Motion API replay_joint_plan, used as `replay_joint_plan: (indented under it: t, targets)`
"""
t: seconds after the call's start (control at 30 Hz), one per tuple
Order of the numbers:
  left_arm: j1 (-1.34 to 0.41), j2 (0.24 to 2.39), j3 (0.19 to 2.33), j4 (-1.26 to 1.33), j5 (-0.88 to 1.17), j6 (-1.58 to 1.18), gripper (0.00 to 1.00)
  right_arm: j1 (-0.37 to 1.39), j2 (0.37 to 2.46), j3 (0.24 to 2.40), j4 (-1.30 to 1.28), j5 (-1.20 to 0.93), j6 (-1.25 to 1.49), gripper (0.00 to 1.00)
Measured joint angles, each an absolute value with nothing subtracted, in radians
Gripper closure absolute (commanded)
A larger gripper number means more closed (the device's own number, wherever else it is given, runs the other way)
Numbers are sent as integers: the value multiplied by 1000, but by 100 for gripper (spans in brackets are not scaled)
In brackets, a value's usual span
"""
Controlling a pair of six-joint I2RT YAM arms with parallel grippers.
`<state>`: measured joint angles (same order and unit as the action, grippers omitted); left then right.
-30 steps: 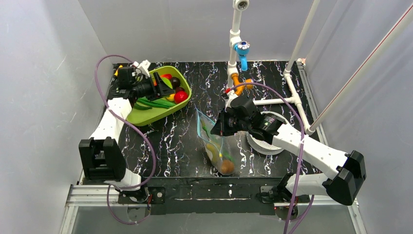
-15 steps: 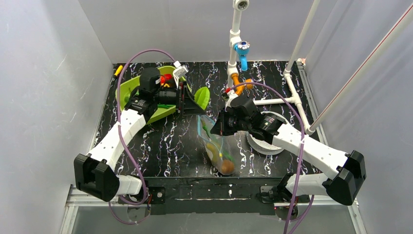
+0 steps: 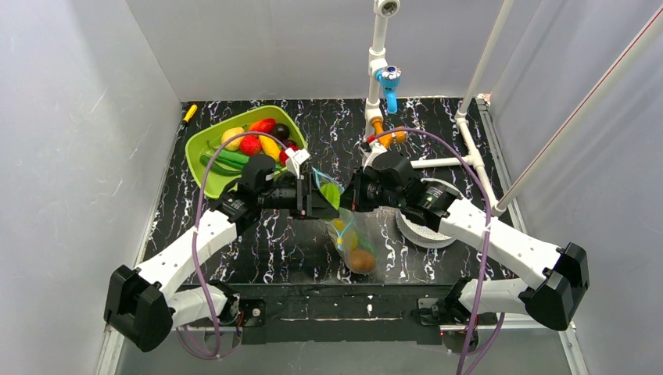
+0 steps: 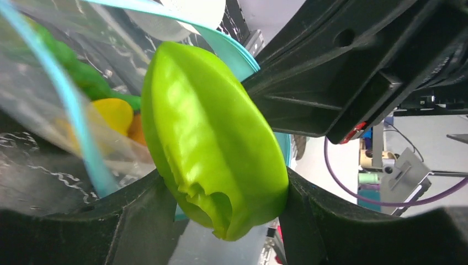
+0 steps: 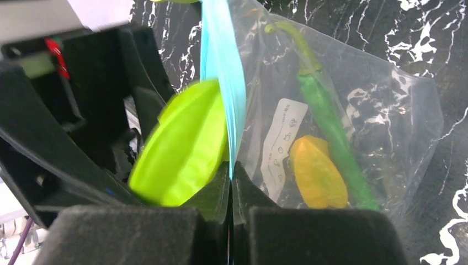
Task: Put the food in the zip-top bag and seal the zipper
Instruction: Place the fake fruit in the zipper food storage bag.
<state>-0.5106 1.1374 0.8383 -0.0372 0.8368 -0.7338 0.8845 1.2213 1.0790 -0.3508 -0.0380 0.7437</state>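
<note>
Swung from tray (image 3: 194, 147) to zip-top bag (image 5: 386, 110) mouth, green fruit (image 4: 209, 132) clamped in half-open left gripper (image 4: 221, 212), zipper (image 5: 223, 83) pinched by closed right gripper (image 5: 232, 182); drop-in likely next.

Lime-green fruit (image 4: 215, 143) noted at mouth of clear bag (image 5: 359, 99), beside blue zipper (image 5: 223, 72), unsealed. Yellow pc (image 5: 317, 171), green pod (image 5: 325, 110), brown pc (image 3: 361, 260) contained inside.

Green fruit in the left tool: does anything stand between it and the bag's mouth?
Nothing visible does. The green fruit, held in the left tool, is right beside the blue zipper of the bag, which the right tool pinches.
</note>
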Motion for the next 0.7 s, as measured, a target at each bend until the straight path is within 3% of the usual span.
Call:
replay_joint_plan:
  t: [0.1, 0.27, 0.37, 0.47, 0.57, 0.7]
  targets:
    - [-581, 1121, 824, -39, 755, -806, 52, 886, 1222, 1079, -342, -41, 743, 99]
    - [-639, 1112, 913, -228, 607, -849, 39, 889, 1213, 1052, -311, -41, 746, 99]
    - [-663, 1108, 981, -324, 543, -870, 23, 896, 1198, 1034, -294, -41, 745, 99]
    - [-676, 1100, 997, -362, 508, -901, 19, 899, 1185, 1032, -284, -46, 745, 99]
    - [-678, 1102, 997, -382, 496, -918, 2, 902, 1179, 1032, -278, -52, 744, 99]
    - [-679, 1103, 997, -398, 487, -933, 2, 905, 1172, 1031, -278, -56, 744, 99]
